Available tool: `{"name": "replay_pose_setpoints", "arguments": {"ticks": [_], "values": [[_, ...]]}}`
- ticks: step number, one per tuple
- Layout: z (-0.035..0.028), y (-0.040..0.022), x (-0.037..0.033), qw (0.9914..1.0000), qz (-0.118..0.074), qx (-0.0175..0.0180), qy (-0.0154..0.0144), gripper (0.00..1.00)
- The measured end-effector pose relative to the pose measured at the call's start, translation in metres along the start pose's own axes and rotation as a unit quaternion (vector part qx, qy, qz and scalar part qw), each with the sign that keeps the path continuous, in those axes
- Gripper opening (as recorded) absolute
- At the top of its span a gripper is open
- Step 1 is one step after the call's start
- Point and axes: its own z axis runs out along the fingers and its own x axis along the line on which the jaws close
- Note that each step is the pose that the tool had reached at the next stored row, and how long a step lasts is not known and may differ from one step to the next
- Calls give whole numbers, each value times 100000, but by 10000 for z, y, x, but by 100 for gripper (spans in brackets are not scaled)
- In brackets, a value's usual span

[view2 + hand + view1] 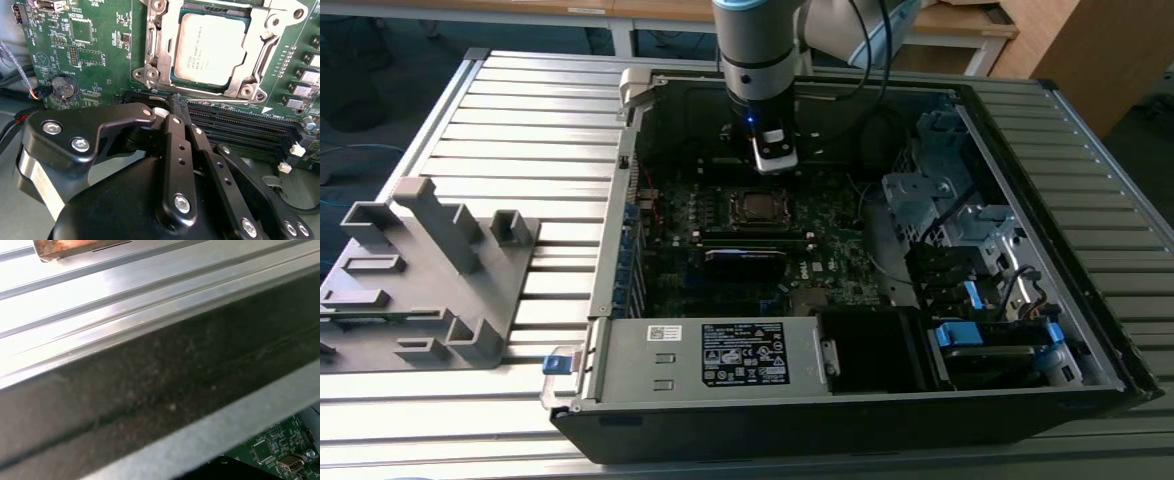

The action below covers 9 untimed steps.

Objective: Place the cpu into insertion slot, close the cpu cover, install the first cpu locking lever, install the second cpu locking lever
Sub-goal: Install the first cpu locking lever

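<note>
The cpu (210, 47), a flat square chip with a silvery top, lies in the insertion slot (171, 65) on the green board. The cpu cover (156, 50), a silvery frame, lies flat around it. A thin metal rod runs along the cover's near edge; I cannot tell whether the locking levers are latched. My gripper (178, 100) hovers just beside the socket, over the memory slots, with its black fingers (175, 145) shut on nothing. In the exterior view the gripper (774, 165) hangs inside the open case, just behind the cpu (754, 207).
Black memory slots (240, 125) and a coin cell (63, 87) flank the socket. A grey box with a white label (734, 355) fills the case front, drive bays (961, 230) sit on the exterior view's right. A grey fixture (427, 270) stands on the slatted table (100, 300).
</note>
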Motion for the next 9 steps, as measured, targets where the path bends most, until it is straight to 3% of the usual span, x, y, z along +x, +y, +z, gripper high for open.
{"name": "replay_pose_setpoints", "arguments": {"ticks": [9], "values": [[4,9,19,99999,526,60,-96,10]]}}
